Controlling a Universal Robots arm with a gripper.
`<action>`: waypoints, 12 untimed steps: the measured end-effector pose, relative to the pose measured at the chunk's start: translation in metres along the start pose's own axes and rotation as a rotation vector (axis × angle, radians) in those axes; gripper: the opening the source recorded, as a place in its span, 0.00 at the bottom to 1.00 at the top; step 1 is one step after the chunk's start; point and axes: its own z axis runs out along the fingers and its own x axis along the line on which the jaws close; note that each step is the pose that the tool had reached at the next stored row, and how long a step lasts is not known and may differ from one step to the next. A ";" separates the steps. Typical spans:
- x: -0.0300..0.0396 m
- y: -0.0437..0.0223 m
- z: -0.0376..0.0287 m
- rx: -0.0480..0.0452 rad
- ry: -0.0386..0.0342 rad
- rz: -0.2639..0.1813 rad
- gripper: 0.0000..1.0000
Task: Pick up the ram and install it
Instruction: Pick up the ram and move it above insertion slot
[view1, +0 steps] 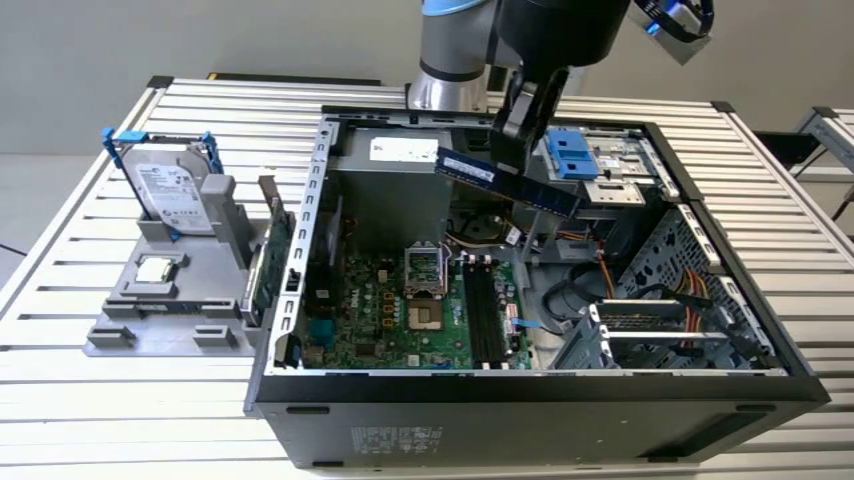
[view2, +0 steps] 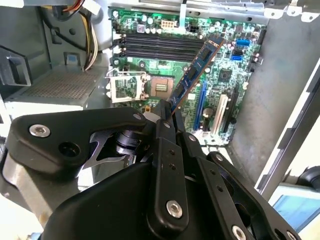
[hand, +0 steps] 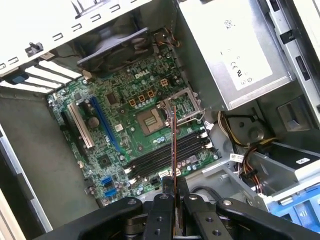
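Observation:
My gripper (view1: 513, 160) is shut on the ram (view1: 507, 180), a long dark blue-green stick with black chips. It hangs tilted in the air above the open computer case (view1: 534, 385), over the motherboard (view1: 387, 320). In the second wrist view the ram (view2: 197, 70) sticks out from the fingers (view2: 165, 125) towards the black memory slots (view2: 160, 47). In the first wrist view the ram (hand: 173, 145) shows edge-on, lined up over the memory slots (hand: 150, 162) beside the processor socket (hand: 150, 120). The slots (view1: 483, 310) hold no stick.
On the exterior view's left a grey fixture (view1: 167, 330) holds a hard drive (view1: 174, 195), a small square processor chip (view1: 158, 268) and an upright expansion card (view1: 274, 265). Inside the case are a blue drive caddy (view1: 577, 155), cables (view1: 641, 290) and the power supply (hand: 235, 55).

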 end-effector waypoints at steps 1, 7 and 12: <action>0.0000 0.0000 0.0000 -0.0003 -0.0002 0.014 0.00; 0.0000 0.0000 0.0001 -0.0024 -0.0018 0.095 0.00; 0.0000 0.0000 0.0001 -0.0039 -0.0030 0.156 0.00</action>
